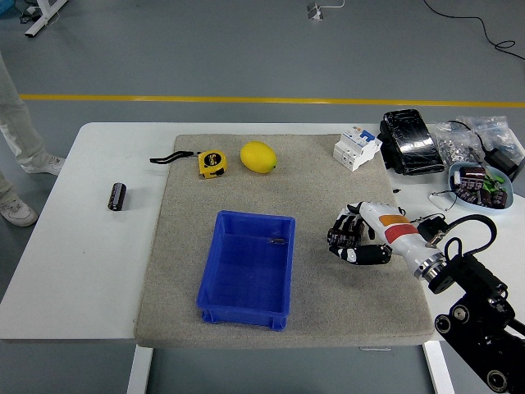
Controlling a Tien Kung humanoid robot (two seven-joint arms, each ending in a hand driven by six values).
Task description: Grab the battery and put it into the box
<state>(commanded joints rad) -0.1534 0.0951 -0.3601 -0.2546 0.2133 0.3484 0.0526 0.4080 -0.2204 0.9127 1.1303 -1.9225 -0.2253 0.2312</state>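
where right hand [354, 234] curls, box [247, 268] left

The right hand [361, 232] is hovering over the grey mat [328, 189], to the right of the blue box [248, 268], its fingers [343, 234] curling toward the box; whether they are gripping anything is not clear. A small dark item [277, 241] is lying inside the box near its far wall. A black battery [118, 196] is lying on the white surface [82, 246], well left of the box. A yellow tape measure [212, 162] and a lemon [257, 157] are sitting beyond the box's far side.
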